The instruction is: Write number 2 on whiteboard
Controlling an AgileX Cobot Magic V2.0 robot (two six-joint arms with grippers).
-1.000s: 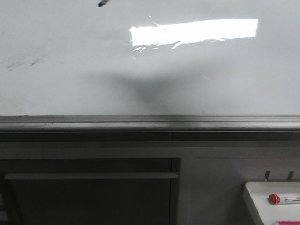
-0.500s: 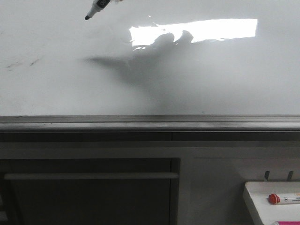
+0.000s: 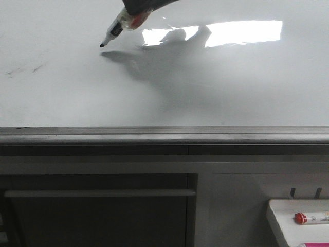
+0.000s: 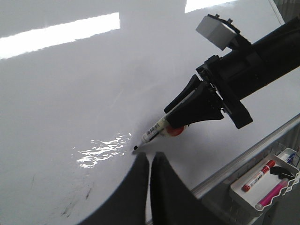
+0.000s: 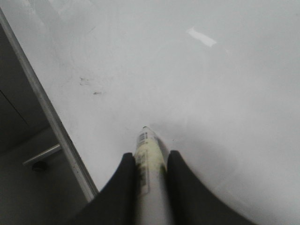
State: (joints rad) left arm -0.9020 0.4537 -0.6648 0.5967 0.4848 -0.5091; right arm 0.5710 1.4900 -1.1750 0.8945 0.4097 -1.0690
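Observation:
The whiteboard (image 3: 61,98) is large, glossy and white, with a grey metal lower rim (image 3: 164,133) and a bright glare. No drawn number 2 shows on it; only faint dark smudges at the left. My right gripper (image 3: 134,11) is shut on a black-tipped marker (image 3: 114,33), its tip at or just above the board at the upper left. The left wrist view shows that gripper (image 4: 185,110) and the marker (image 4: 154,133), and the right wrist view shows the marker (image 5: 147,164) between its fingers. My left gripper (image 4: 149,159) is shut and empty, away from the marker and out of the front view.
A small white tray (image 3: 298,218) with a red-capped marker (image 3: 311,218) hangs at the lower right below the rim; the left wrist view shows it (image 4: 262,180) with a pink marker too. A dark cabinet with a grey bar handle (image 3: 100,193) is under the board.
The right gripper has come down into the front view from the top edge, carrying the marker tip down and slightly right toward the board. Its shadow has grown across the glare.

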